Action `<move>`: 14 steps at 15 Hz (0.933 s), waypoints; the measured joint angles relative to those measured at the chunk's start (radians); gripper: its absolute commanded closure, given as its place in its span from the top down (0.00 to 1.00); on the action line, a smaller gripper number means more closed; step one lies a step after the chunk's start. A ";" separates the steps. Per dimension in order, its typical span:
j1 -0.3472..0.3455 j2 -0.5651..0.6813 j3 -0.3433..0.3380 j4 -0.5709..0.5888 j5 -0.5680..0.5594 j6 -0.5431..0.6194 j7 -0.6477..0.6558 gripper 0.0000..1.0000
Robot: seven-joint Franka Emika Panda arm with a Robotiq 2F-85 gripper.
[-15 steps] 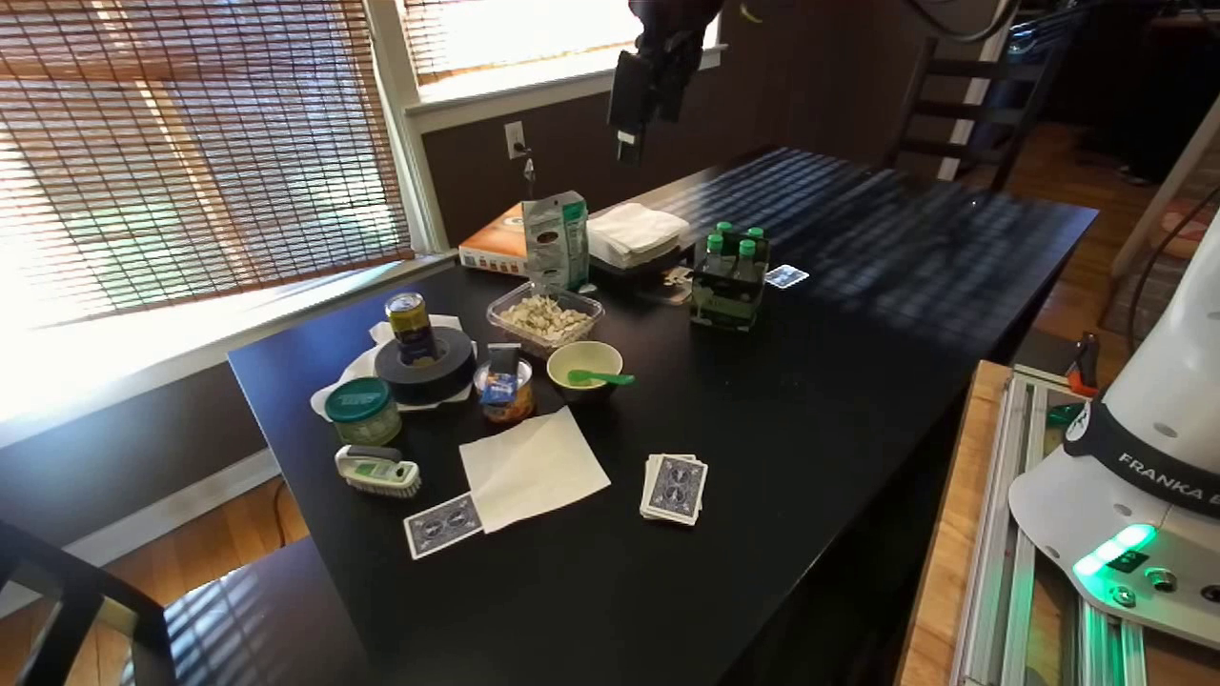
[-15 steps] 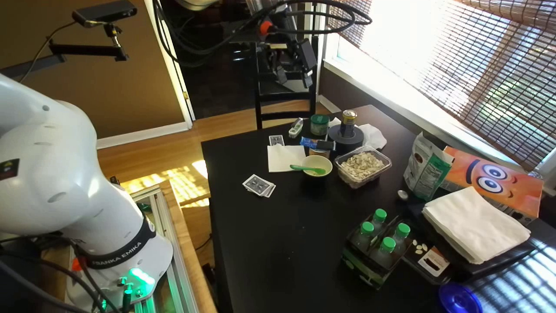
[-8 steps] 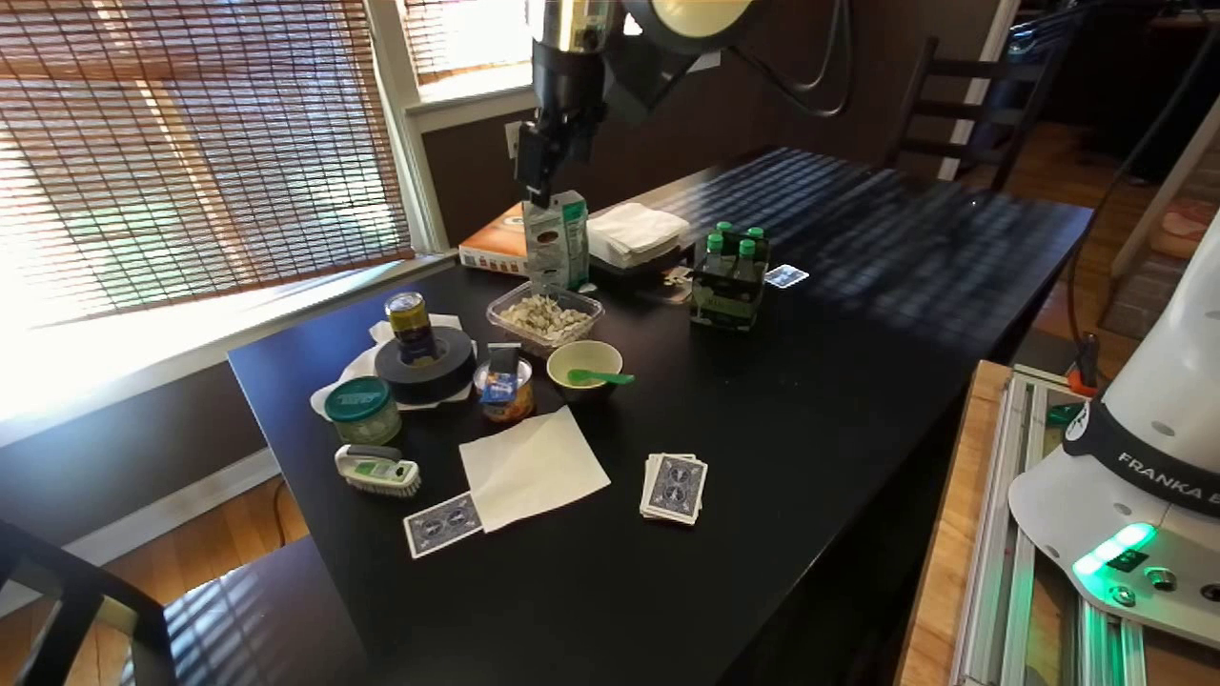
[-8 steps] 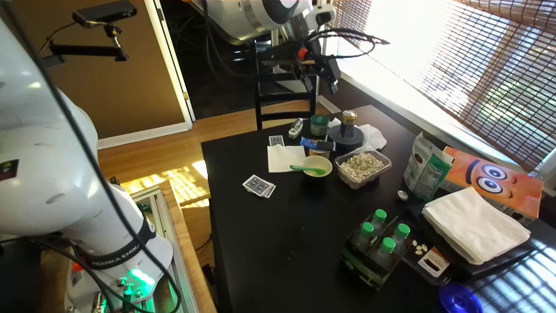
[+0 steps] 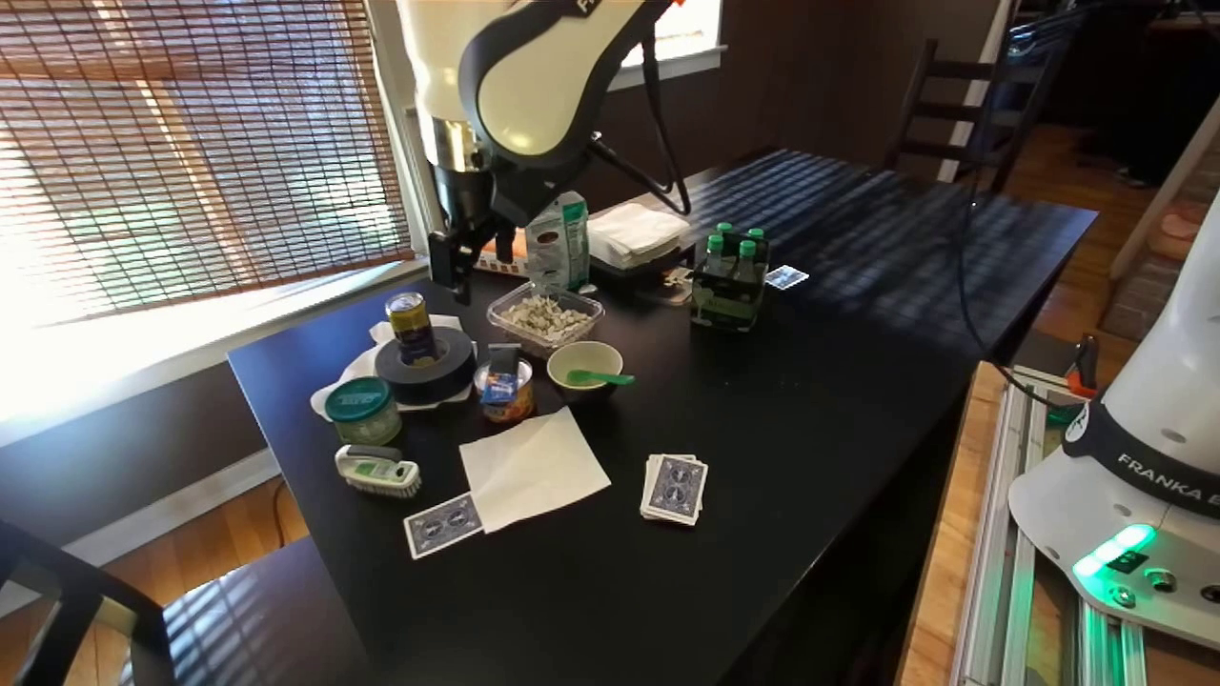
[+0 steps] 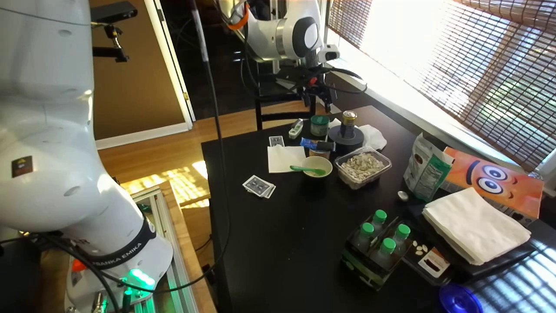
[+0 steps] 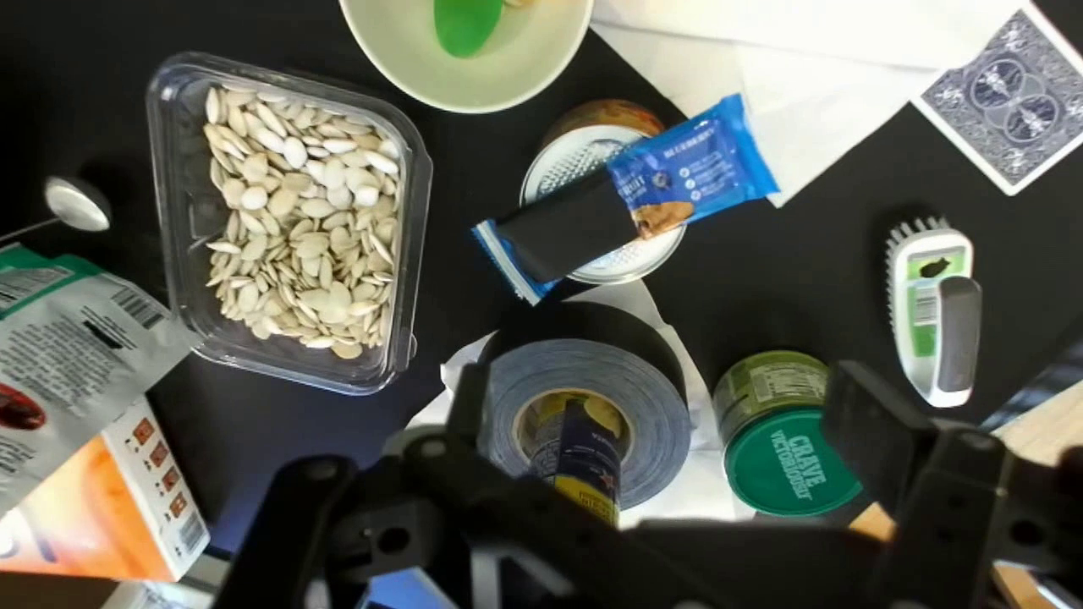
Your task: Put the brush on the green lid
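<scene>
Black table (image 5: 762, 467), my wide-spread and unladen gripper (image 7: 660, 389), a jar (image 7: 768, 385), and the brush (image 7: 924, 317) standing on the table beside that jar, apart from it.
The brush, not yet on the jar's green lid (image 7: 791, 469), should handle as light, stiff and sturdy. I would grip across its grey handle (image 7: 959, 334), probably the least slippery part, leaving the bristles (image 7: 893, 271), which likely flex, outside my hold.

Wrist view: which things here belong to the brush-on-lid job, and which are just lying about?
Job: brush, green lid on its jar, open gripper.
Lying about: tape roll, can, snack bar, seed tub, bowl, green spoon, playing card, pouch.
</scene>
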 measured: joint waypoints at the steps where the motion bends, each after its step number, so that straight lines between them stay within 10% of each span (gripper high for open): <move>1: 0.002 0.009 0.000 0.013 0.004 -0.003 -0.006 1.00; 14: 0.143 0.345 -0.001 0.291 0.115 0.054 -0.165 1.00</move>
